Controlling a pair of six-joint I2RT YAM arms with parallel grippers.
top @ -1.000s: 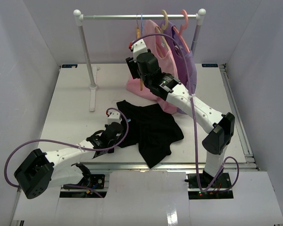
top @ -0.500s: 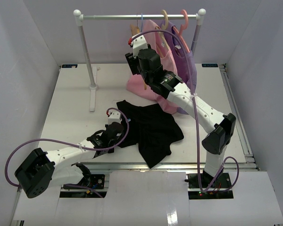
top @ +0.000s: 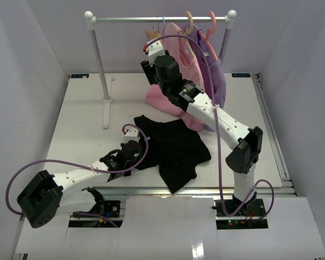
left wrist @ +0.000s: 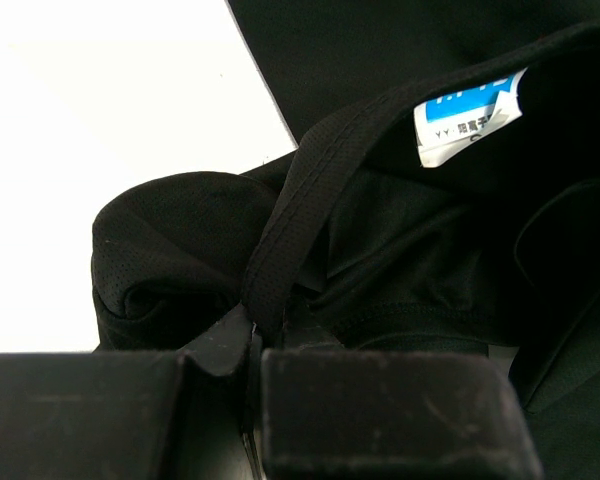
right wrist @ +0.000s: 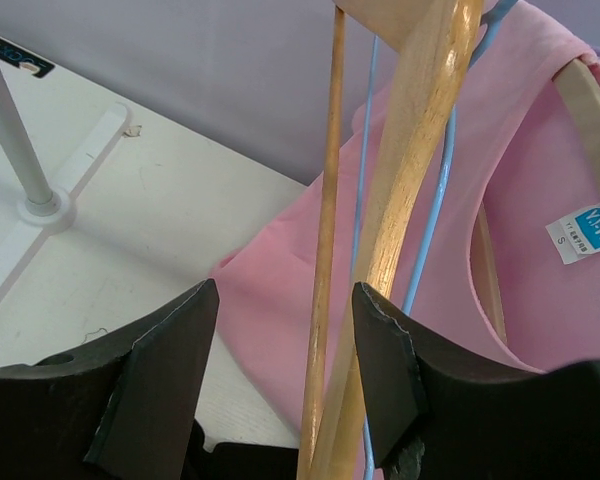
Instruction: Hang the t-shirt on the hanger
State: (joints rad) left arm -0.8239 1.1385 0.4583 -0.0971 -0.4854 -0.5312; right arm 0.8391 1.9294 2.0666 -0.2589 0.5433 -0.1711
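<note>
The black t-shirt (top: 173,149) lies crumpled on the table at front centre. My left gripper (top: 140,143) is shut on its collar band (left wrist: 280,250), with the light label (left wrist: 470,118) just beyond. My right gripper (right wrist: 280,370) is open, up at the rack's left group of hangers (top: 153,40). The bare tan-orange hanger (right wrist: 410,200) and its thin rod stand between my fingers. The light-blue hanger's wire (right wrist: 435,210) runs just behind the wood, partly hidden by it. Its hook (top: 162,21) hangs on the rail.
The clothes rack (top: 100,59) stands at the back, its foot on the table at the left. A pink garment (top: 176,59) and a purple garment (top: 216,67) hang on it, the purple one on a pink hanger (top: 211,21). The pink fabric pools on the table.
My right gripper has risen and shifted a little left, closer to the rail and the hanger tops. The left arm and the t-shirt have not moved.
</note>
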